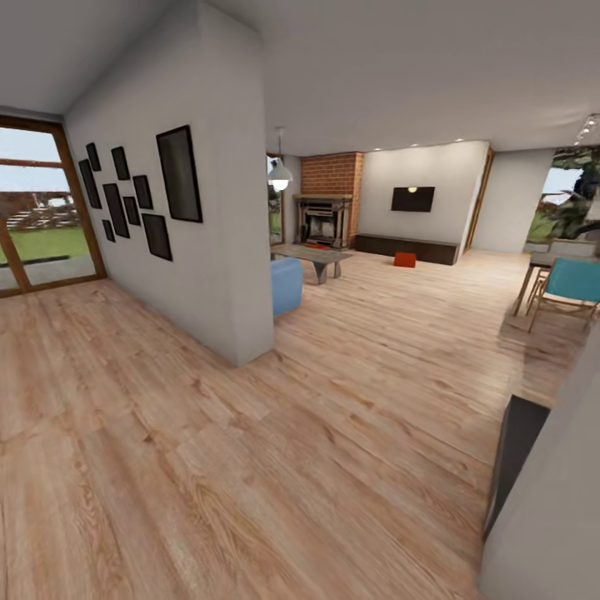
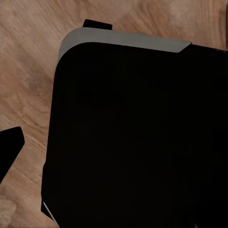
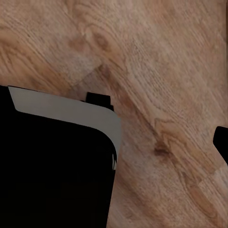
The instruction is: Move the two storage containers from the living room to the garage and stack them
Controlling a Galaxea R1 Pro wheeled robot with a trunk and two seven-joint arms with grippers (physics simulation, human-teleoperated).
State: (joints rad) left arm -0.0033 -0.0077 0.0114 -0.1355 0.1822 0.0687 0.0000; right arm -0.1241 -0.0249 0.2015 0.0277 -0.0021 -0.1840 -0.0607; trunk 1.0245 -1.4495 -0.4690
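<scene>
Container (image 1: 405, 259), seemingly orange-red, sits on far living room (image 1: 375, 275) planks.

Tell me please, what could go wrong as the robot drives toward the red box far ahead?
The white wall corner juts into the path at the left, so the base could clip it. The dark cabinet narrows the right side. The storage container is small and distant, near the coffee table, so its position may be misjudged.
</scene>
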